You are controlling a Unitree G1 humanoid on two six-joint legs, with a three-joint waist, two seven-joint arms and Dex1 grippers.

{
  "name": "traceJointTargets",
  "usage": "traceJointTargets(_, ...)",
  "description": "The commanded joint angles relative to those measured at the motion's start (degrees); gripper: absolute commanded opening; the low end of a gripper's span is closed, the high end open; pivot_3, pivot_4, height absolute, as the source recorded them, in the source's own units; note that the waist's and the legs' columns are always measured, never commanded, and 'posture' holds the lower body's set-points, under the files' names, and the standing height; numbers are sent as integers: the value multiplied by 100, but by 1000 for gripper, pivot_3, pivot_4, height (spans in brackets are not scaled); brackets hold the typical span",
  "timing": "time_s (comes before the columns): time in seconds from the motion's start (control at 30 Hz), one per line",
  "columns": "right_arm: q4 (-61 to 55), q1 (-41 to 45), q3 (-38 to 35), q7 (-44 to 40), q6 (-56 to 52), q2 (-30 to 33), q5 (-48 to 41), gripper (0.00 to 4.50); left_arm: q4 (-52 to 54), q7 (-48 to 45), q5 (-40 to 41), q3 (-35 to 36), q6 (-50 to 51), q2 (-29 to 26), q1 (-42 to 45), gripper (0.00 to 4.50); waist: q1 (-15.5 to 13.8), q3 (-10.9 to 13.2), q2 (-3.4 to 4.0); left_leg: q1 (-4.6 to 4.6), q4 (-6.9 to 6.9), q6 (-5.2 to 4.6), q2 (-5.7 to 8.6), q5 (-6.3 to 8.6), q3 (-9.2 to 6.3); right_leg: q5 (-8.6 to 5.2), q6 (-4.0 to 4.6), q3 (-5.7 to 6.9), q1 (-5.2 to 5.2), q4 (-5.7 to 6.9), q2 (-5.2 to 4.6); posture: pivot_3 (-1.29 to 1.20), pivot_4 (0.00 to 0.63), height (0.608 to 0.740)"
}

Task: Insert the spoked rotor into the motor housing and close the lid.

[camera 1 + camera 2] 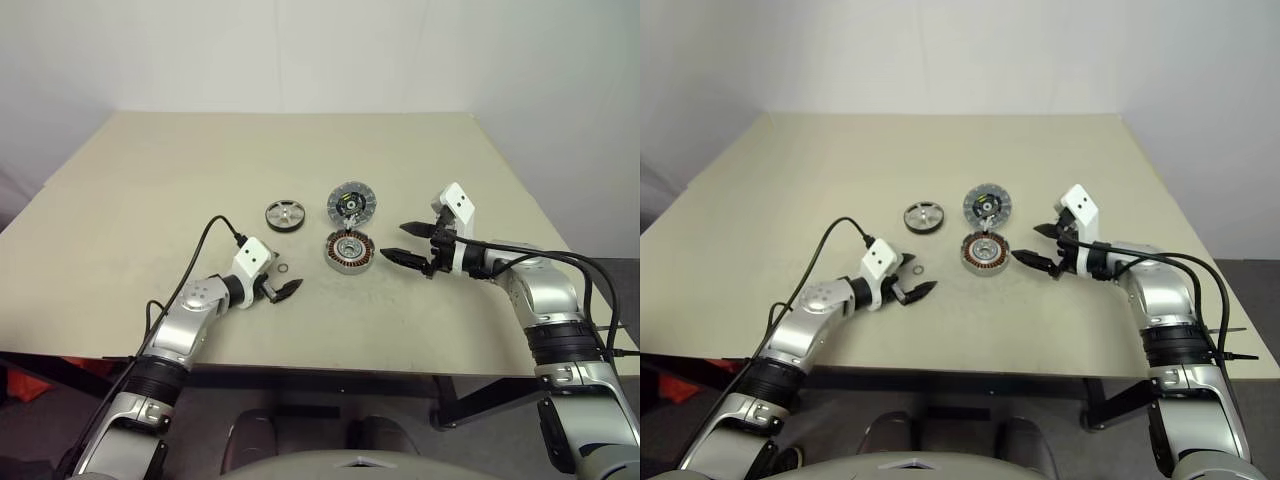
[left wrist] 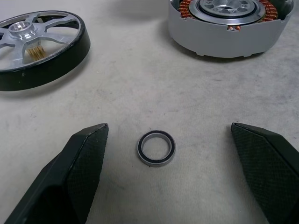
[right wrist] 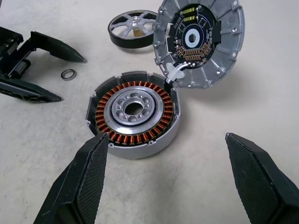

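The spoked rotor (image 1: 286,215) lies flat on the beige table (image 1: 150,190), left of the other parts. At mid-table sits the motor housing (image 1: 349,251), open side up, its copper windings showing (image 3: 133,112). The lid (image 1: 353,202) rests just behind it, dark centre facing up, its edge against the housing rim (image 3: 201,42). My left gripper (image 1: 288,276) is open low over the table, with a small black ring (image 2: 156,148) between its fingers. My right gripper (image 1: 394,242) is open just right of the housing and pointing at it, holding nothing.
The small ring (image 1: 285,270) lies loose on the table between the rotor and the front edge. Black cables trail from both arms off the front edge. A white wall stands behind the table.
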State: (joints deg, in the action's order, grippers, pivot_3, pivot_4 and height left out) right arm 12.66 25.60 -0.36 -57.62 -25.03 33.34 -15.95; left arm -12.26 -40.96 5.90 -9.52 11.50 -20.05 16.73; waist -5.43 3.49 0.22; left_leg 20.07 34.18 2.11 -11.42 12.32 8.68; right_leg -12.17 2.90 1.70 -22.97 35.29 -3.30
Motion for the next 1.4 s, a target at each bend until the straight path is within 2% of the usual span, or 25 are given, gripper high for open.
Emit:
traceJointTargets(0.03,-273,152,-59,19,10,-5,-122,4500,27,-108,-160,-180,204,-144,-168,4489,1,0,0,0,0,0,0,0,0,0,0,0,0,0,0,0,0,740)
traceJointTargets(0.2,-226,172,-63,33,34,-4,-113,4500,95,-171,-200,-305,426,-301,-272,4489,11,-2,2,0,-5,0,-1,0,2,0,0,-1,1,0,1,0,0,740)
traceJointTargets(0.33,-93,196,-73,16,123,-4,-89,4500,113,-137,-197,-321,454,-344,-332,3630,19,-5,7,1,-9,0,-1,1,8,-1,0,-6,2,0,1,0,0,740)
traceJointTargets(0.8,58,194,-50,12,290,-10,-55,4500,34,217,-198,-160,483,-294,-333,3630,18,-16,19,-5,-9,1,0,0,10,-2,-2,-7,9,0,1,0,0,740)
traceJointTargets(1.07,164,231,-41,-42,327,8,-45,4500,-6,404,-175,-95,605,-311,-370,3630,35,-24,26,-21,-9,10,-4,-6,9,-21,-35,-6,21,3,2,0,0,740)
traceJointTargets(1.4,500,270,-42,-159,588,13,7,4500,-568,621,-56,167,-217,35,-216,3630,22,-35,43,-26,-5,11,2,-8,8,-23,-39,-7,32,1,-1,0,0,740)
